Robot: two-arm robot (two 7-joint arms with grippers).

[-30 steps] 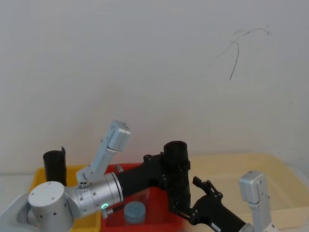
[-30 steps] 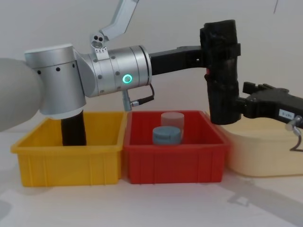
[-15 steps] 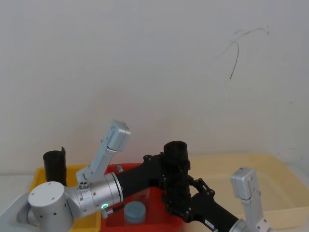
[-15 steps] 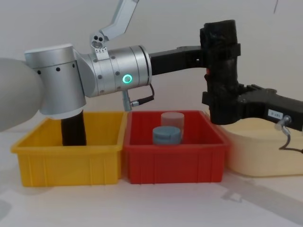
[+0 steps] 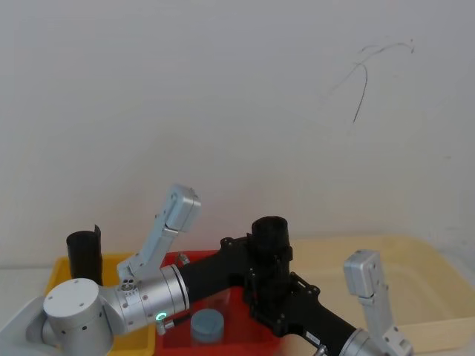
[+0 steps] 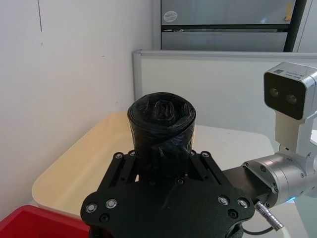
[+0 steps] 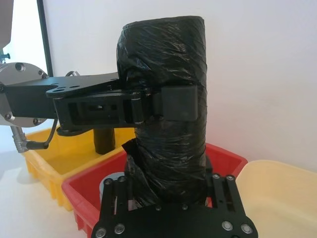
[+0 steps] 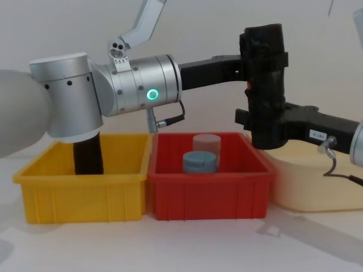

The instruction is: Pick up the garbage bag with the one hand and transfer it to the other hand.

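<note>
Firmly, the left gripper (image 8: 262, 58) is clamped on the upper part of the garbage bag (image 8: 264, 93), holding the roll upright in the air, above where the red bin (image 8: 207, 195) meets the cream tub (image 8: 309, 187). The right gripper (image 8: 256, 122) sits around the roll's lower part, just under the left one; whether it grips I cannot tell. So the pick-up looks done and the handover is at its meeting point. What seems left: the right must hold securely, then the left lets go and backs away.
</note>
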